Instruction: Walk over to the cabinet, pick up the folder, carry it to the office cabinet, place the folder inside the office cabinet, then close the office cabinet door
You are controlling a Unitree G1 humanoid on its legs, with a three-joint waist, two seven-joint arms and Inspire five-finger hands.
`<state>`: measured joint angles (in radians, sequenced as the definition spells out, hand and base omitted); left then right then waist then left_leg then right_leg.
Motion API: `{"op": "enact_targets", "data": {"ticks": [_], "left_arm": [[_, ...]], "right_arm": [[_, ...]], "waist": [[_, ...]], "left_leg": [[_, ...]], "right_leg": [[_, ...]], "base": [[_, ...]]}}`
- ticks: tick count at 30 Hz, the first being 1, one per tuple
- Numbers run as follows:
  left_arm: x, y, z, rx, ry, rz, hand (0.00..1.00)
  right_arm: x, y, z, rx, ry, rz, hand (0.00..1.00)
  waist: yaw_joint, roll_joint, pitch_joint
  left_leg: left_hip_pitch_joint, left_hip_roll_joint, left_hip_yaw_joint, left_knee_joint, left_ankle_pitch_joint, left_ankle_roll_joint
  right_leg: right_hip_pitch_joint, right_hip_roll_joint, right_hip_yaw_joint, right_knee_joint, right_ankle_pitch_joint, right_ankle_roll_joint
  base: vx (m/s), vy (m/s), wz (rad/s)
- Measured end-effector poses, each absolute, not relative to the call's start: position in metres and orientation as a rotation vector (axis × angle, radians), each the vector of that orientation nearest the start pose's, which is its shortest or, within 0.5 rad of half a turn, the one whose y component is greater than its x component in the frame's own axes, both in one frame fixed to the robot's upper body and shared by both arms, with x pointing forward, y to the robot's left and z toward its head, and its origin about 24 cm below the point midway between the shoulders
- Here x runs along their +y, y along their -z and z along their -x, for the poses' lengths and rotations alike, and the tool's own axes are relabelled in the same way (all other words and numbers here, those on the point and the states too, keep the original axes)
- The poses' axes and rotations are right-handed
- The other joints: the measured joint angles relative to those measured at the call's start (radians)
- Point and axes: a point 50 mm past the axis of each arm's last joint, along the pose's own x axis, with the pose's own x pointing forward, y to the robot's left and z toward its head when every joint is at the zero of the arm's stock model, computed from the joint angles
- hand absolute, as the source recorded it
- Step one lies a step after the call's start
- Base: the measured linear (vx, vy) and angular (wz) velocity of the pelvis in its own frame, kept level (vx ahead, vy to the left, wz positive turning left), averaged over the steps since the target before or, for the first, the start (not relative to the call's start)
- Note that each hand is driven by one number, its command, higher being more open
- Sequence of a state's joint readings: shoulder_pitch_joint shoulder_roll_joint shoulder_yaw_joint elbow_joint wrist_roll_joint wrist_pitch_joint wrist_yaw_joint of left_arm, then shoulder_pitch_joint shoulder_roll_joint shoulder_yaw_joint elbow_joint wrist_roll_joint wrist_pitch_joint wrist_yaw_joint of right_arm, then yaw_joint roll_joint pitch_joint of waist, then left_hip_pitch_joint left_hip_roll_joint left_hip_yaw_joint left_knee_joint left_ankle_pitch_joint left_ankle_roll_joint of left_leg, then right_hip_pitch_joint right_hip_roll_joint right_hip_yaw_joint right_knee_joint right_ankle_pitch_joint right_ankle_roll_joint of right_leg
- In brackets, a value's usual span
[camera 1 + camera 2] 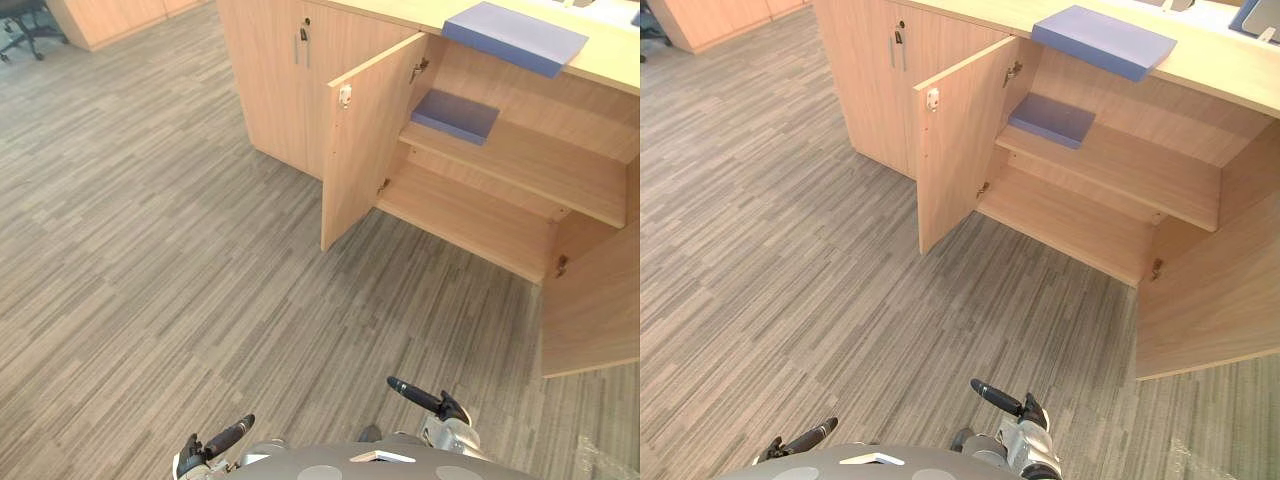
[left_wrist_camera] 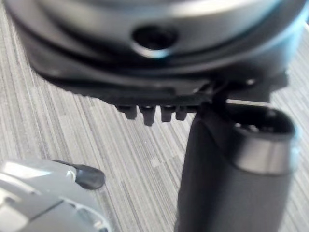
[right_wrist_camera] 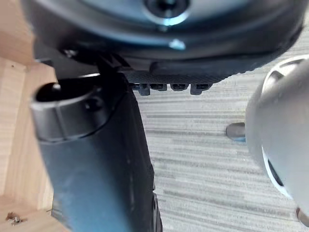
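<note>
Both empty, unclenched: L hand (image 1: 225, 438), R hand (image 1: 420, 397), each partly hidden.

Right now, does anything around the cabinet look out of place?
Yes: the blue folder on the countertop lies askew, its corner jutting past the front edge. A second folder lies on the upper shelf.

— What colour are the arms (image 1: 452, 434)?
— Silver-grey, with rounded shells at the wrists.
— And the hands?
— The left hand (image 1: 228, 437) and right hand (image 1: 415, 396) are dark, nearly black; each thumb (image 2: 231, 174) is a thick, matt cylinder.
</note>
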<state>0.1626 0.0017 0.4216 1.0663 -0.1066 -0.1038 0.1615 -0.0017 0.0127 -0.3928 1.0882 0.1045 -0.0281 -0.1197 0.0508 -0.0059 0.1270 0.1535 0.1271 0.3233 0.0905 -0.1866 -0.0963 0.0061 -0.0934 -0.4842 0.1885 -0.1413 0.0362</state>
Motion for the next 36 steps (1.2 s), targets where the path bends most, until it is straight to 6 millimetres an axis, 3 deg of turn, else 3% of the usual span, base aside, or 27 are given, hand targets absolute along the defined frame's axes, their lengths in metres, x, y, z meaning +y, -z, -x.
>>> {"op": "enact_targets", "data": {"ticks": [2,5,6,7,8,9,10,12,13,14,16,18,21,24,25,27,29,30,31,33,36], "left_arm": [[0.213,0.164,-0.051,1.093,-0.661,0.197,1.00],[0.211,0.163,-0.055,1.077,-0.660,0.211,1.00],[0.209,0.163,-0.054,1.081,-0.661,0.218,1.00],[0.212,0.163,-0.052,1.079,-0.663,0.215,1.00],[0.216,0.161,-0.053,1.070,-0.663,0.203,1.00],[0.216,0.159,-0.059,1.043,-0.646,0.199,1.00],[0.214,0.158,-0.063,1.024,-0.637,0.205,1.00],[0.213,0.157,-0.065,1.008,-0.640,0.207,1.00],[0.208,0.158,-0.060,1.018,-0.640,0.215,1.00],[0.207,0.159,-0.059,1.037,-0.633,0.213,1.00],[0.214,0.157,-0.062,1.015,-0.641,0.198,1.00],[0.216,0.155,-0.067,0.989,-0.642,0.200,1.00],[0.210,0.158,-0.060,1.017,-0.660,0.230,1.00],[0.211,0.161,-0.049,1.054,-0.683,0.238,1.00],[0.210,0.162,-0.047,1.065,-0.685,0.239,1.00],[0.202,0.166,-0.034,1.114,-0.694,0.255,1.00],[0.199,0.168,-0.020,1.154,-0.697,0.253,1.00],[0.200,0.169,-0.017,1.171,-0.695,0.243,1.00],[0.202,0.169,-0.015,1.179,-0.692,0.234,1.00],[0.205,0.168,-0.024,1.161,-0.661,0.209,1.00],[0.206,0.167,-0.033,1.146,-0.611,0.175,1.00]], "right_arm": [[-0.197,0.160,-0.108,1.053,0.515,-0.243,1.00],[-0.201,0.159,-0.108,1.049,0.488,-0.197,1.00],[-0.202,0.158,-0.108,1.048,0.470,-0.174,1.00],[-0.196,0.159,-0.108,1.055,0.446,-0.169,1.00],[-0.192,0.159,-0.108,1.059,0.436,-0.171,1.00],[-0.194,0.158,-0.112,1.054,0.443,-0.164,1.00],[-0.197,0.157,-0.115,1.055,0.450,-0.155,1.00],[-0.197,0.157,-0.120,1.056,0.448,-0.156,1.00],[-0.198,0.156,-0.121,1.048,0.444,-0.149,1.00],[-0.193,0.156,-0.124,1.047,0.425,-0.153,1.00],[-0.173,0.157,-0.128,1.049,0.352,-0.169,1.00],[-0.166,0.156,-0.131,1.042,0.329,-0.174,1.00],[-0.159,0.152,-0.143,1.009,0.292,-0.169,1.00],[-0.169,0.155,-0.135,1.029,0.308,-0.147,1.00],[-0.171,0.156,-0.130,1.044,0.313,-0.142,1.00],[-0.188,0.160,-0.115,1.085,0.348,-0.103,1.00],[-0.198,0.159,-0.114,1.087,0.372,-0.100,1.00],[-0.201,0.158,-0.116,1.080,0.374,-0.094,1.00],[-0.200,0.159,-0.115,1.084,0.372,-0.096,1.00],[-0.195,0.159,-0.117,1.085,0.362,-0.107,1.00],[-0.191,0.157,-0.126,1.064,0.368,-0.145,1.00]], "waist": [[0.000,0.004,0.003],[0.003,0.036,0.013],[0.006,0.049,0.010],[0.020,0.021,0.007],[0.029,0.011,0.005],[0.040,0.007,0.008],[0.056,0.013,0.017],[0.073,0.013,0.038],[0.081,0.040,0.041],[0.091,0.039,0.052],[0.081,-0.005,0.041],[0.085,-0.018,0.044],[0.086,0.011,0.027],[0.086,-0.001,0.002],[0.087,0.003,-0.002],[0.096,0.030,-0.019],[0.074,0.049,-0.033],[0.056,0.047,-0.041],[0.050,0.052,-0.053],[0.046,0.042,-0.059],[0.025,0.040,-0.045]], "left_leg": [[-0.078,0.069,-0.001,0.300,-0.099,0.020],[-0.171,0.161,-0.046,0.684,-0.076,0.065],[-0.219,0.182,-0.077,0.838,0.016,0.073],[-0.283,0.178,-0.106,0.975,0.168,0.069],[-0.324,0.167,-0.122,1.034,0.129,0.069],[-0.408,0.134,-0.159,1.086,-0.012,0.072],[-0.482,0.091,-0.181,1.053,-0.094,0.075],[-0.520,0.042,-0.192,0.876,-0.123,0.074],[-0.511,0.027,-0.245,0.629,-0.086,0.069],[-0.477,0.002,-0.241,0.545,-0.020,0.062],[-0.451,-0.044,-0.238,0.472,-0.003,0.072],[-0.424,-0.080,-0.236,0.449,0.001,0.080],[-0.385,-0.109,-0.232,0.423,-0.005,0.094],[-0.306,-0.170,-0.200,0.257,0.026,0.118],[-0.280,-0.181,-0.191,0.215,0.033,0.120],[-0.176,-0.218,-0.183,0.075,0.058,0.121],[-0.115,-0.230,-0.159,0.020,0.084,0.136],[-0.087,-0.234,-0.144,-0.002,0.091,0.153],[-0.073,-0.232,-0.138,-0.025,0.103,0.170],[-0.063,-0.217,-0.137,-0.027,0.109,0.172],[-0.063,-0.184,-0.168,-0.007,0.109,0.163]], "right_leg": [[0.067,0.032,0.018,-0.039,-0.003,-0.003],[0.150,0.071,0.028,-0.059,-0.005,-0.005],[0.197,0.083,0.034,-0.085,-0.009,-0.011],[0.242,0.069,0.065,-0.114,-0.016,-0.021],[0.250,0.058,0.091,-0.123,-0.025,-0.019],[0.257,0.035,0.136,-0.128,-0.040,-0.019],[0.257,0.003,0.164,-0.117,-0.040,-0.019],[0.258,-0.052,0.185,-0.065,-0.053,0.003],[0.265,-0.071,0.193,-0.018,-0.083,0.051],[0.282,-0.101,0.221,0.000,-0.124,0.096],[0.251,-0.093,0.239,-0.007,-0.129,0.079],[0.246,-0.069,0.239,-0.030,-0.119,0.076],[0.273,-0.088,0.257,-0.095,-0.047,0.091],[0.238,-0.158,0.271,-0.073,-0.027,0.124],[0.220,-0.173,0.272,-0.039,-0.027,0.124],[0.101,-0.218,0.303,0.195,-0.019,0.113],[0.007,-0.268,0.274,0.396,0.008,0.066],[-0.009,-0.313,0.197,0.465,0.012,0.044],[-0.023,-0.325,0.127,0.466,0.000,0.036],[-0.027,-0.303,0.053,0.402,-0.040,0.032],[-0.046,-0.230,0.055,0.244,-0.046,0.037]], "base": [[0.30,-0.004,-0.43],[0.25,0.028,-0.55],[0.34,0.091,-0.75],[0.36,0.116,-0.83],[0.41,0.185,-0.85],[0.32,0.253,-0.84],[0.31,0.292,-0.80],[0.26,0.310,-0.74],[0.37,0.431,-0.78],[0.38,0.393,-0.48],[0.26,0.152,0.06],[0.21,0.079,0.24],[0.15,0.106,-0.21],[0.04,0.101,-0.43],[0.03,0.163,-0.61],[0.05,0.242,-0.84],[0.07,0.199,-0.59],[0.11,0.156,-0.30],[0.11,0.115,-0.26],[0.12,-0.007,-0.14],[0.07,-0.092,0.15]]}}
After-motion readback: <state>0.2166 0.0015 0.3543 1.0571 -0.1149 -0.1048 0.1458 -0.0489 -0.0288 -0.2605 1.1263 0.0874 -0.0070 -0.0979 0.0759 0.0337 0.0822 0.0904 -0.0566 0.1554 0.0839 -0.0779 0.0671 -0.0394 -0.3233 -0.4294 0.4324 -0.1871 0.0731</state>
